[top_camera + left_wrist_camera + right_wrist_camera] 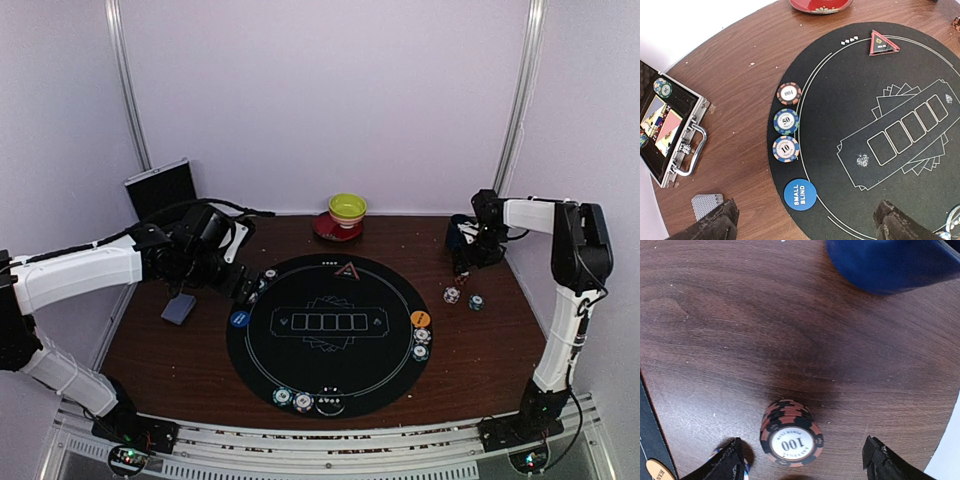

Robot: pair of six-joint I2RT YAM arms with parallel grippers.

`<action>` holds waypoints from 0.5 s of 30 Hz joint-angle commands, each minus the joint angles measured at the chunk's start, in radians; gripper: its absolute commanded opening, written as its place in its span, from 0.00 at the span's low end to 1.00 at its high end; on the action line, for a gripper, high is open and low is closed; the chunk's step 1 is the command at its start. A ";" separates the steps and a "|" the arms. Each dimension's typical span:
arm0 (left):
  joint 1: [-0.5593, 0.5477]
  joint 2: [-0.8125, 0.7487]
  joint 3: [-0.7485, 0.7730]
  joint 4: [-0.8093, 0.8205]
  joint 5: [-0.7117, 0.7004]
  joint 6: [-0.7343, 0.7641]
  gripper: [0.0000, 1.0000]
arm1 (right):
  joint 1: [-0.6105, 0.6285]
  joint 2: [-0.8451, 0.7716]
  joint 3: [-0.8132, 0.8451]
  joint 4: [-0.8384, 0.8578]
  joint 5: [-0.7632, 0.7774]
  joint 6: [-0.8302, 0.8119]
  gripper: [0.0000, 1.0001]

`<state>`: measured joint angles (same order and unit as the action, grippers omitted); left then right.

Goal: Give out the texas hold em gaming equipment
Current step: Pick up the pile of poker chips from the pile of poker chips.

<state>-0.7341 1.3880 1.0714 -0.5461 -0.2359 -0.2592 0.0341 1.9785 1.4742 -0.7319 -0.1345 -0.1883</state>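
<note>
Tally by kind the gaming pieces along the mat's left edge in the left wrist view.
Poker chips: 3 (100 chip, 50 chip, 10 chip)
Small blind button: 1
Total: 4

Pale lavender walls (320, 100) all round, softly lit; two metal poles (127, 80) climbing the back corners; dark wooden table (480, 350) below; silver rail (320, 452) along its near edge.
</note>
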 commanded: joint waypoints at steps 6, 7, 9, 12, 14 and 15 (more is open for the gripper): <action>0.003 0.012 0.004 0.036 -0.027 0.010 0.98 | 0.032 -0.013 -0.015 0.024 0.045 -0.004 0.82; 0.004 0.013 0.004 0.037 -0.028 0.010 0.98 | 0.032 -0.010 -0.015 0.023 0.046 -0.004 0.81; 0.004 0.015 0.004 0.037 -0.028 0.010 0.98 | 0.032 -0.002 -0.015 0.021 0.046 -0.005 0.80; 0.004 0.019 0.004 0.037 -0.028 0.012 0.98 | 0.032 0.012 -0.014 0.020 0.054 0.000 0.78; 0.003 0.020 0.004 0.037 -0.029 0.012 0.98 | 0.032 0.019 -0.014 0.021 0.061 0.002 0.76; 0.003 0.020 0.004 0.037 -0.029 0.012 0.98 | 0.032 0.023 -0.013 0.022 0.062 0.003 0.75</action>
<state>-0.7341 1.4006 1.0714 -0.5465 -0.2516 -0.2565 0.0616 1.9804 1.4666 -0.7208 -0.1036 -0.1875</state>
